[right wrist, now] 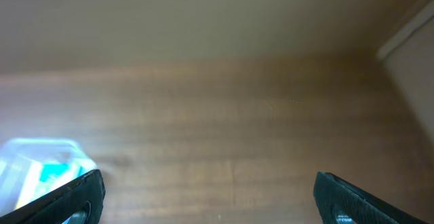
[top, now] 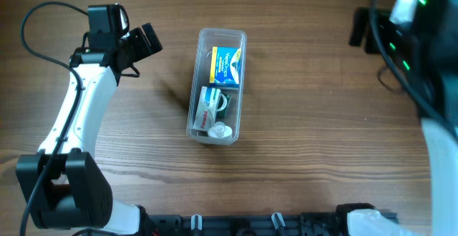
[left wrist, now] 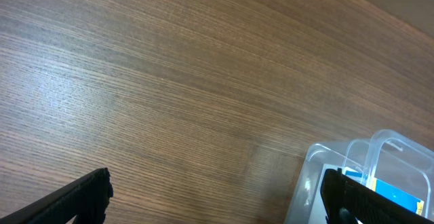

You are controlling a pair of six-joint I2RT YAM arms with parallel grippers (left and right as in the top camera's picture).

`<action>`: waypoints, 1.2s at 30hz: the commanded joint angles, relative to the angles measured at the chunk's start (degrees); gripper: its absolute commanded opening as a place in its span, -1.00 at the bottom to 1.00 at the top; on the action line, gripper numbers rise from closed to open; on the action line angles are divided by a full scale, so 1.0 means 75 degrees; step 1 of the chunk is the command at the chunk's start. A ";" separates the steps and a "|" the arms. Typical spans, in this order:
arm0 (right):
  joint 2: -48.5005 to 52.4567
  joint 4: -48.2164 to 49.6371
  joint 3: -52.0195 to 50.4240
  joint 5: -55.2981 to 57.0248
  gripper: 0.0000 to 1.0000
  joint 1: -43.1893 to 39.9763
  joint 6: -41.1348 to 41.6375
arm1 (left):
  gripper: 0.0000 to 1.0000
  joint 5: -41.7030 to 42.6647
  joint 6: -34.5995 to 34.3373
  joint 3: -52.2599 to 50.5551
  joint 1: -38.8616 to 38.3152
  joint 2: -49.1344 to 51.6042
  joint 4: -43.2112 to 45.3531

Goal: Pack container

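Clear plastic container on the bench, holding a blue-and-yellow box, a green-and-white pack, a white-capped tube. Left gripper and right gripper spread, empty, clear of it. Probably packed; nothing loose in view.

- right arm: by the worktop's far right corner, largely cut off by the overhead picture's edge.
- container: blurred and clipped in the right wrist view.
- blue-and-yellow box: print too small to read.
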 commanded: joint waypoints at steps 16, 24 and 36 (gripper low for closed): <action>-0.8326 0.3791 -0.7810 -0.0898 0.99 0.0510 0.0157 | 0.99 0.0067 0.0012 0.0105 0.0035 -0.0192 0.0017; -0.9323 0.8338 -1.1473 -0.1445 1.00 0.0507 0.0154 | 1.00 0.0067 0.0015 0.0105 0.0035 -0.0192 0.0017; -0.9906 0.8530 -1.2083 -0.1212 0.99 0.0495 0.0146 | 0.99 0.0067 0.0015 0.0105 0.0035 -0.0192 0.0017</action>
